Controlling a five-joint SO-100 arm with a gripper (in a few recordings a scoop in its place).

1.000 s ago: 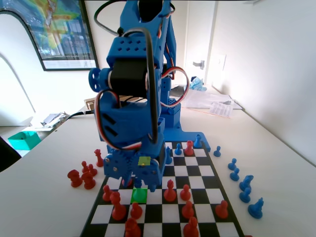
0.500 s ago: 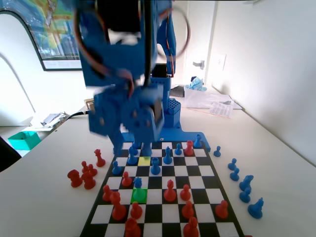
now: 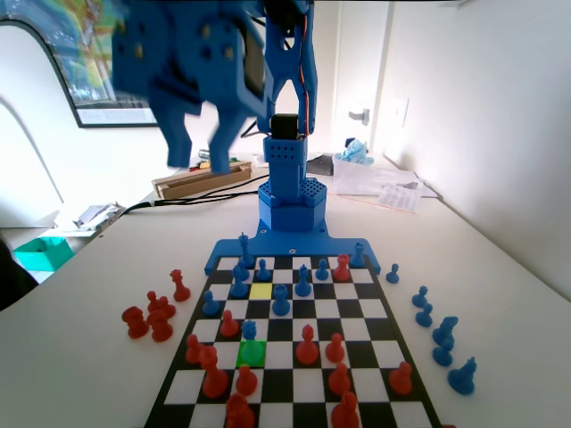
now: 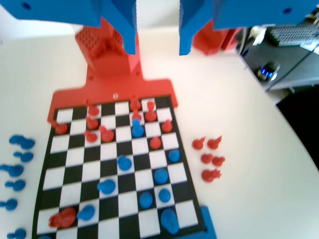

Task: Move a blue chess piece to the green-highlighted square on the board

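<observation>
A small blue pawn [image 3: 250, 330] stands on the far part of the green-highlighted square [image 3: 252, 354], in the third column from the left of the board [image 3: 357, 308]. It stands free, with red pieces close around it. My gripper [image 3: 198, 160] hangs high above the table at the upper left, blurred, open and empty. In the wrist view the gripper [image 4: 157, 47] shows both jaws slightly apart at the top edge with nothing between them. Far below, the blue pawn [image 4: 137, 130] stands among red pieces.
A yellow-tinted square [image 3: 260, 291] lies bare three rows beyond the green one. Other blue pieces [image 3: 281, 301] stand near the arm's base, and red pieces [image 3: 308, 343] fill the near rows. Loose red pieces [image 3: 147, 316] lie left of the board and blue ones [image 3: 442, 339] lie right.
The gripper has risen from low over the board's left side to high at the upper left. The blue pawn stays behind on the green square.
</observation>
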